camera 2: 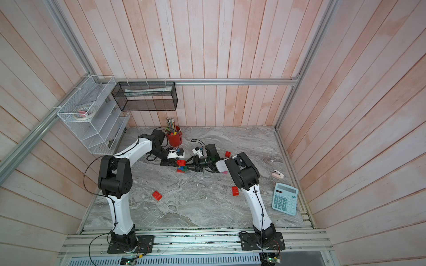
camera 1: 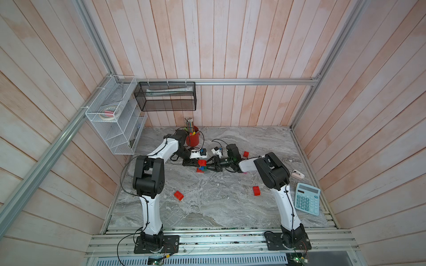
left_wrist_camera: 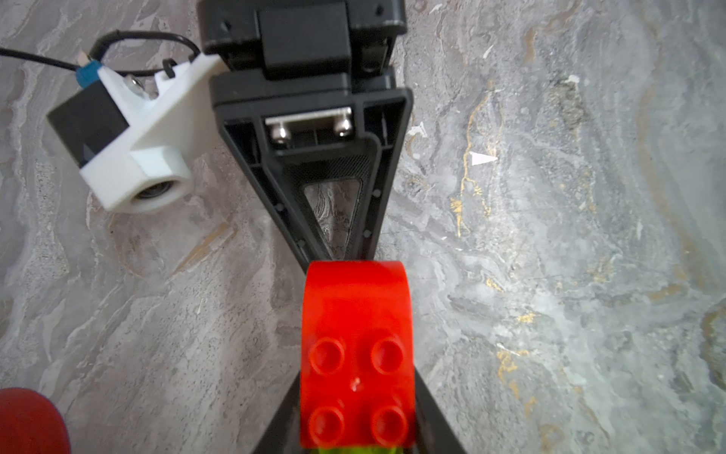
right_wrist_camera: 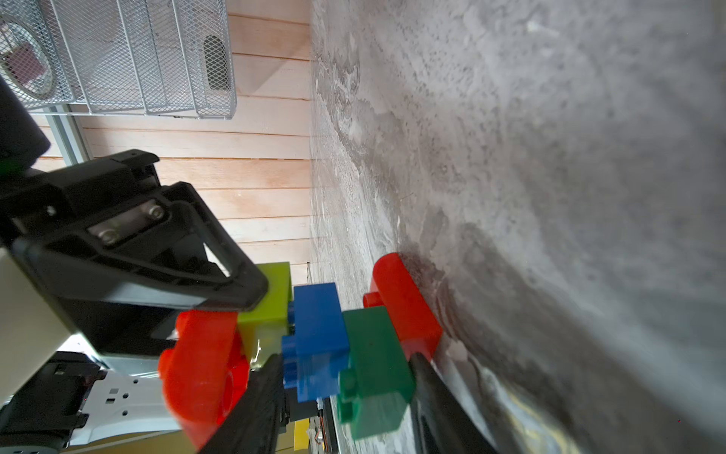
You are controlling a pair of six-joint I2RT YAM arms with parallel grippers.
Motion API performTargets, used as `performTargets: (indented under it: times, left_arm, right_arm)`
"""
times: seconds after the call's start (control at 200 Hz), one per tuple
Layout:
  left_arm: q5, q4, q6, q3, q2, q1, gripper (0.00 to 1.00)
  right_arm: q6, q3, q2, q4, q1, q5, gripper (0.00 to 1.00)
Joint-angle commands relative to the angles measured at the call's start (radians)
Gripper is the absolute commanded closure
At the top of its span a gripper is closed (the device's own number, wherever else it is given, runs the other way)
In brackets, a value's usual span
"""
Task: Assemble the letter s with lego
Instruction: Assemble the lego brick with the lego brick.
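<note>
Here, left gripper (camera 1: 198, 163) and right gripper (camera 1: 207, 168) clamp lego (right_wrist_camera: 314, 334).

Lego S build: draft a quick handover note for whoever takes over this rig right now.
Left pincer: shut on the top red brick, which sits on the lime brick.
Right pincer: shut on the stack at its blue brick and dark green brick.
Its red base brick rests on the table.
Done: five bricks appear joined, staggered.
Left: seat the top, release; probably add the three loose red bricks and the pink brick half hidden under the right arm.
</note>
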Motion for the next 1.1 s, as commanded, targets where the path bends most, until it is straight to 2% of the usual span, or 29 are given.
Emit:
performTargets:
  times: [0.0, 0.475, 1.095]
  left_arm:
    - [-0.088, -0.021, -0.002, -0.03, 0.012, 0.005, 0.73]
    - [-0.058, -0.004, -0.001, -0.03, 0.023, 0.003, 0.73]
    - [0.022, 0.016, -0.009, -0.023, -0.006, 0.003, 0.7]
  right_arm:
    - [-0.037, -0.041, 0.029, -0.094, -0.012, 0.039, 0.48]
    - [-0.076, -0.043, 0.029, -0.138, -0.012, 0.048, 0.48]
    - [0.068, -0.076, 0.007, 0.084, 0.005, 0.004, 0.43]
